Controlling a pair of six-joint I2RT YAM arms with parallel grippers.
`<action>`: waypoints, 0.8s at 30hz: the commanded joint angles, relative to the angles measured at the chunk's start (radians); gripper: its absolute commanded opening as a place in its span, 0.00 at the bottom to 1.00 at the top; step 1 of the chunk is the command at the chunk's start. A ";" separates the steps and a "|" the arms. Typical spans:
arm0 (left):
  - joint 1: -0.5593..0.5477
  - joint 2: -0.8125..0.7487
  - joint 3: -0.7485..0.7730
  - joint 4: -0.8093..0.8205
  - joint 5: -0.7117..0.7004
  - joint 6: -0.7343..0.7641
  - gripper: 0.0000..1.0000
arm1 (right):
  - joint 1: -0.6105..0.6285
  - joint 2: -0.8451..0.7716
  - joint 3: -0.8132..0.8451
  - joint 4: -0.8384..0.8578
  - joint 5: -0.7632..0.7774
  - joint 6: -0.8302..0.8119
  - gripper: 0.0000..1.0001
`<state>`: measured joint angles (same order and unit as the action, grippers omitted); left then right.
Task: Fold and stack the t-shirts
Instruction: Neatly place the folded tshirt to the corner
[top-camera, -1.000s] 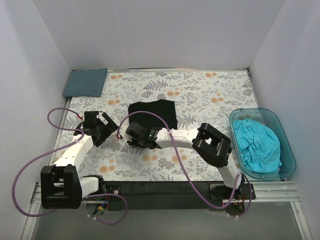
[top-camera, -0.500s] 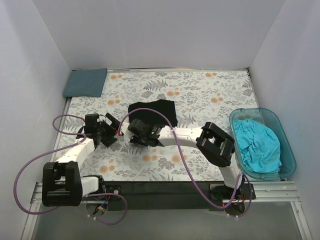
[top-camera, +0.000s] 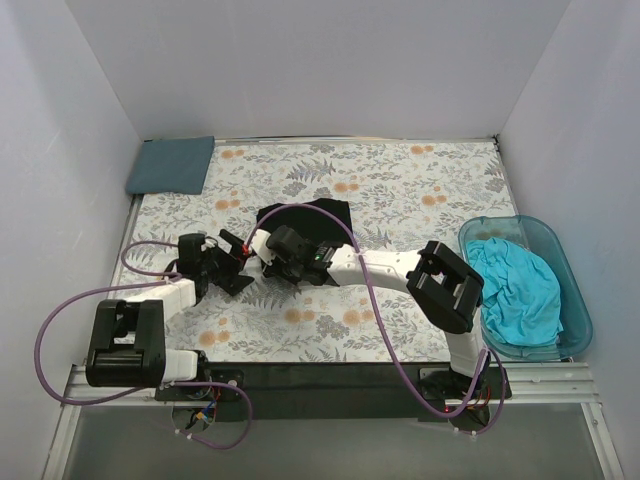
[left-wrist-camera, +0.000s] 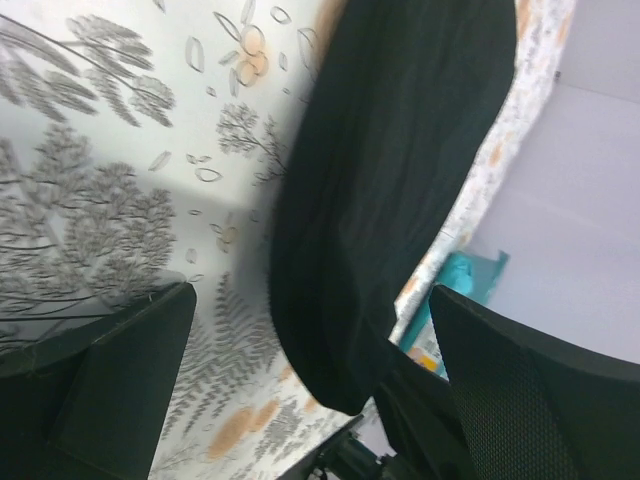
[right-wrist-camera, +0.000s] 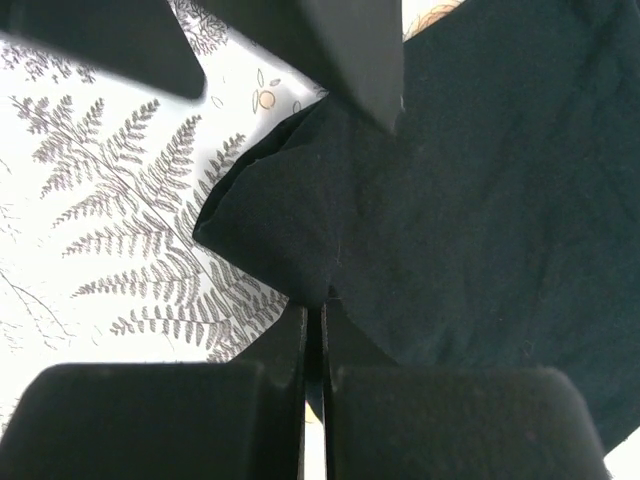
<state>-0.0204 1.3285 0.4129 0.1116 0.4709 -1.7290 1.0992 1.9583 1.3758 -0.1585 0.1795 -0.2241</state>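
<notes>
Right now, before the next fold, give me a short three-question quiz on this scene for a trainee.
1. True or false: the right hand is shut on an edge of the black t-shirt.
2. Where is the turquoise t-shirt? A) in the tub; B) spread flat in the middle; C) folded in the far left corner.
3. Fill in: the left hand has its jaws ____.

Key: 1 true; 2 A; 3 open.

White-linked arms (top-camera: 385, 268) carry black joint blocks (top-camera: 125, 343), black jaws and looping purple cables (top-camera: 40, 350).
</notes>
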 joint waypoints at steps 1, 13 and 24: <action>-0.042 0.015 -0.048 0.109 0.009 -0.079 0.98 | -0.010 -0.045 -0.006 0.051 -0.025 0.042 0.01; -0.151 0.118 -0.068 0.261 -0.127 -0.170 0.98 | -0.018 -0.047 -0.003 0.068 -0.074 0.088 0.01; -0.196 0.198 -0.115 0.405 -0.206 -0.195 0.72 | -0.019 -0.059 -0.020 0.088 -0.091 0.112 0.01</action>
<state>-0.2096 1.4925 0.3283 0.5667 0.3538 -1.9537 1.0801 1.9583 1.3746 -0.1272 0.1154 -0.1322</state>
